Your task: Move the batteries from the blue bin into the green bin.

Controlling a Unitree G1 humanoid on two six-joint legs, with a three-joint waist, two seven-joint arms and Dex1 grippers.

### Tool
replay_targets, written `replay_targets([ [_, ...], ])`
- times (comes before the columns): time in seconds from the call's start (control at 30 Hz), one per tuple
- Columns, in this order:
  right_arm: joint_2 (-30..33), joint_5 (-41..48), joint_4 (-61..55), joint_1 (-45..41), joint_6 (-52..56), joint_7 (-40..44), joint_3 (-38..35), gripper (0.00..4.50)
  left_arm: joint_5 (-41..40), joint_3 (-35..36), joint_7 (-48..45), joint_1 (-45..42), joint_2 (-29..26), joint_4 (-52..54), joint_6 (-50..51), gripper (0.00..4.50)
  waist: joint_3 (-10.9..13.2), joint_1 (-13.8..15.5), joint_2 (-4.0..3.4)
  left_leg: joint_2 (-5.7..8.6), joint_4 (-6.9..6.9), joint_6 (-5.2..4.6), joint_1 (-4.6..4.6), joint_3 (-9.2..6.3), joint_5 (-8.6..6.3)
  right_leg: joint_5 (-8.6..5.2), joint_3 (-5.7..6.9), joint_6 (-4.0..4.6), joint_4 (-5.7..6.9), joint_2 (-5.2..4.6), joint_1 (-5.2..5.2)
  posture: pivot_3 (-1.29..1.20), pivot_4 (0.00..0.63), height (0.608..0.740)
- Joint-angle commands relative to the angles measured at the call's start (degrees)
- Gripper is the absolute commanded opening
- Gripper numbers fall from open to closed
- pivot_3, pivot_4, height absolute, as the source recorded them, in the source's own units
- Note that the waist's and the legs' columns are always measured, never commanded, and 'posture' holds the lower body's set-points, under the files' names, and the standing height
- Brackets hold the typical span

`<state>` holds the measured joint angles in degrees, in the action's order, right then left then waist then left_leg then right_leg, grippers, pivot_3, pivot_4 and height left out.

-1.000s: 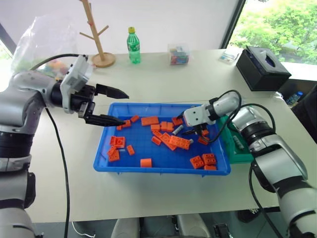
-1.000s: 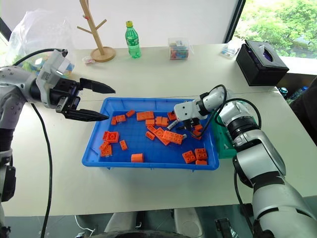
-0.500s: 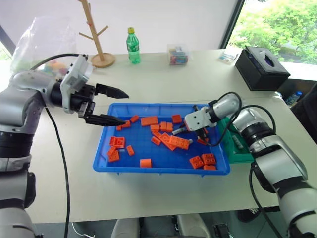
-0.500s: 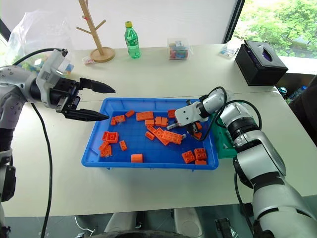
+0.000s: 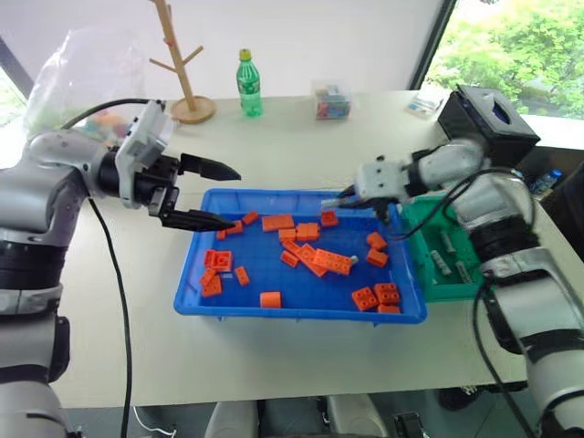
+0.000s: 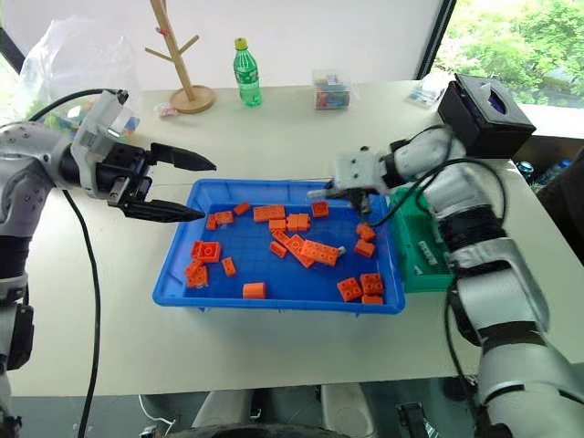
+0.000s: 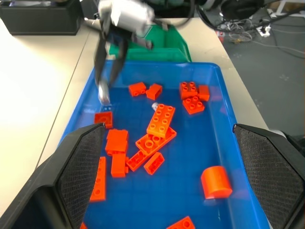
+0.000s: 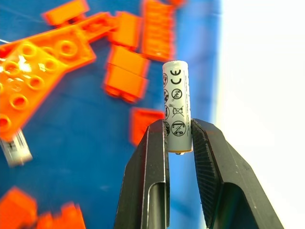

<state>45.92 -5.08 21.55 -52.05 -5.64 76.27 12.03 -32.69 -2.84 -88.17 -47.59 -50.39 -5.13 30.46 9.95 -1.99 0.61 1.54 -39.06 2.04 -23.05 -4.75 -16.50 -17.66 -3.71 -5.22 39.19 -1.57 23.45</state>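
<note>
We see the right gripper [image 8: 178, 138] raised over the far right corner of the blue bin [image 5: 274, 308], its jaws narrowed onto a battery [image 8: 177, 106], which stands out past the fingertips with its printed markings facing the wrist camera. In the head views that battery is a small pale sliver at the gripper's tip, above the bin's far rim and clear of the orange bricks [image 5: 327, 262]. One more battery [image 8: 15, 149] lies on the blue floor, half tucked against the long orange bricks near the bin's middle. The green bin [image 5: 415, 224] sits just beside the blue bin's right end, on the table [image 5: 301, 146], and we make out a few slim pale cylinders [image 5: 448, 247] lying inside it. The left gripper [image 5: 212, 193] hangs over the blue bin's far left corner with its jaws wide apart and nothing between them. Across the table stand a green bottle [image 5: 247, 82], a wooden rack [image 5: 180, 59] and a black tissue box [image 5: 488, 120]
</note>
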Motion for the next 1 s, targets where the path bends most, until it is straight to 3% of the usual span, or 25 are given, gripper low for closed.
replay_targets([
  [0.03,8.33,3.19,-11.4,6.83,7.43,0.15,-7.65,0.69,0.97,0.41,-0.91,-1.69,0.49,-1.37,-1.64,4.5,0.0,0.68,0.0,0.0,-0.01,-0.02,-0.03,0.0,-0.02,0.0,0.0,0.0,-0.05,0.0,0.01,0.0,0.15,0.736],
  [0.17,16.61,6.38,-19.72,20.66,14.17,-1.48,-17.85,0.69,1.9,-0.42,-1.99,-3.36,2.33,-3.71,-2.69,4.5,0.0,1.11,0.0,0.02,-0.03,-0.08,-0.08,0.08,-0.05,0.0,0.0,0.0,-0.1,-0.02,0.02,0.0,0.15,0.736],
  [0.3,18.2,9.44,-26.67,31.14,20.53,-3.69,-24.54,0.69,3.04,-1.04,-3.13,-4.72,3.79,-5.62,-3.7,4.5,0.0,0.65,-0.01,0.0,-0.02,-0.09,-0.01,0.16,-0.05,0.0,-0.04,0.0,0.0,0.03,0.02,0.0,0.15,0.736],
  [0.43,17.94,9.2,-29.5,35.79,23.34,-7.85,-26.45,2.04,3.8,-1.26,-4.0,-5.9,4.78,-6.76,-3.95,4.5,0.0,-0.11,-0.01,-0.03,-0.03,-0.09,0.12,0.17,-0.05,0.0,-0.06,0.0,0.09,0.06,-0.06,0.0,0.15,0.736],
  [0.57,18.93,9.93,-30.0,36.4,24.14,-9.14,-26.84,3.98,4.03,-1.42,-4.32,-6.28,4.87,-7.13,-4.11,4.5,0.0,-0.53,-0.01,-0.02,-0.03,-0.09,0.19,0.19,-0.05,0.0,-0.07,0.0,0.07,0.05,-0.12,0.0,0.15,0.736],
  [0.7,18.43,14.88,-29.35,28.8,28.7,-9.18,-26.01,3.98,3.43,-1.46,-4.33,-5.93,4.24,-6.19,-3.51,4.5,0.04,-0.65,-0.07,-0.03,-0.02,-0.09,0.18,0.2,-0.05,0.0,-0.09,0.0,0.07,0.05,-0.11,0.0,0.15,0.736],
  [0.87,11.73,24.89,-31.95,15.33,49.86,-13.15,-21.2,3.98,2.54,-2.01,-4.33,-5.45,3.27,-5.15,-3.1,4.5,0.08,-0.61,-0.08,-0.11,0.04,-0.08,0.3,0.15,-0.05,0.0,-0.14,0.0,0.03,0.09,-0.2,0.0,0.15,0.736],
  [1.0,7.65,28.58,-41.77,17.4,60.17,-16.48,-15.13,3.98,2.12,-2.08,-4.33,-5.35,2.46,-5.02,-3.18,4.5,0.08,-0.06,-0.07,-0.1,0.07,-0.08,0.21,0.1,-0.05,-0.01,-0.14,0.01,0.0,0.06,-0.15,0.0,0.15,0.736],
])
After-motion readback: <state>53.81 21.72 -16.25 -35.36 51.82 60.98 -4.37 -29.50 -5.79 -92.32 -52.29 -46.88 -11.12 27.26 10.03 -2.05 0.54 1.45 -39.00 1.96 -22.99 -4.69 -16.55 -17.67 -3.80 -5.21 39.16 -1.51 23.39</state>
